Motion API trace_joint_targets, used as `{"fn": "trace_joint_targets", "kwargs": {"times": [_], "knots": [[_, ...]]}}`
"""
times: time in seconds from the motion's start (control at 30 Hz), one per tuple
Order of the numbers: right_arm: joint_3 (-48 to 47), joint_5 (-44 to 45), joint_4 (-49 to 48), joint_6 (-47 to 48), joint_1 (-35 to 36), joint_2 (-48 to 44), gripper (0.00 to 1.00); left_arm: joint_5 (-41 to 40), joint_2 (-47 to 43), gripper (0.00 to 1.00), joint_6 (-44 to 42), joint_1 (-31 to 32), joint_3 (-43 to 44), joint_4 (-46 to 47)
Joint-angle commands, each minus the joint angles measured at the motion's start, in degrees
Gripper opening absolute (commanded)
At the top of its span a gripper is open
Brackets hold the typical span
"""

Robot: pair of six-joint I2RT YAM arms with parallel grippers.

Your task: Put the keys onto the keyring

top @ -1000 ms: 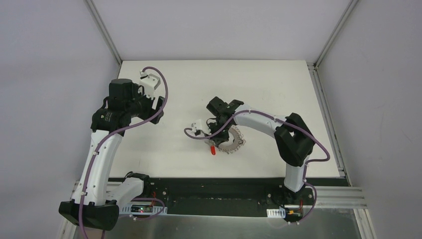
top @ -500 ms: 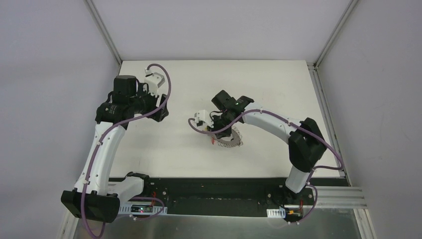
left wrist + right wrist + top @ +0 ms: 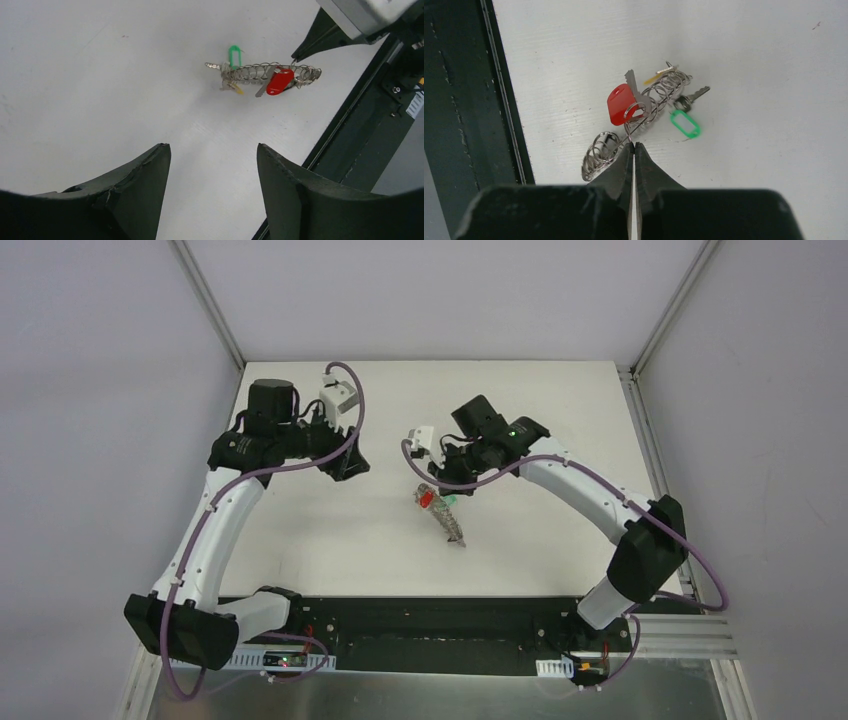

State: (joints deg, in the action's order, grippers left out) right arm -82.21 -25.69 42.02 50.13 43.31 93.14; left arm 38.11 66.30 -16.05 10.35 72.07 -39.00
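Right now the right gripper (image 3: 634, 147) is pinching shut on a thin strand of the keyring (image 3: 659, 97). Its two black tips are meeting with only the wire between them. The keyring is hanging from that pinch, turned edge-on, so that from the left wrist it is showing as a long strip of coiled loops. From above it is slanting down from the tips toward the near edge of the table (image 3: 330, 530). Whether its low end is touching the white surface I cannot tell.

Just past the tips, the red key (image 3: 620, 104) is sitting on the coil, its small loop threaded around the wire and its blade pointing away. Farther along, at the far end of the ring, a green tag (image 3: 685, 123), a yellow key (image 3: 653, 77) and a dark-headed key (image 3: 689, 97) are clustering together. They are looking attached, though the joins are too small to confirm.

Well apart, on the other side, the left gripper (image 3: 212, 150) is standing with its jaws parted and nothing between them, pointing toward the ring.

Judging by this, the task is running late. Every key in view is appearing to ride on the ring, and no loose key is showing on the table. What seems left is checking each one and setting the ring down.
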Motion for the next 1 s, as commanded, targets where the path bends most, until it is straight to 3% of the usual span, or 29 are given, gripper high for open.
{"fn": "trace_joint_targets", "kwargs": {"times": [0.0,0.33,0.6,0.97], "knots": [[-4.3,-5.8,0.0,-2.4,-1.7,-5.1,0.0,6.3,0.2,0.65,-3.4,4.2,2.9,2.9],[-7.4,-13.5,1.5,-4.5,-5.1,-6.9,0.0,9.8,2.9,0.62,-7.1,12.7,5.2,7.1],[-10.6,-22.3,1.8,-9.0,-7.7,-6.5,0.0,12.3,6.6,0.55,-8.4,16.3,5.8,12.7],[-11.2,-26.8,4.8,-7.2,-8.6,-5.7,0.0,13.0,11.8,0.55,-20.7,21.0,12.1,3.9]]}}
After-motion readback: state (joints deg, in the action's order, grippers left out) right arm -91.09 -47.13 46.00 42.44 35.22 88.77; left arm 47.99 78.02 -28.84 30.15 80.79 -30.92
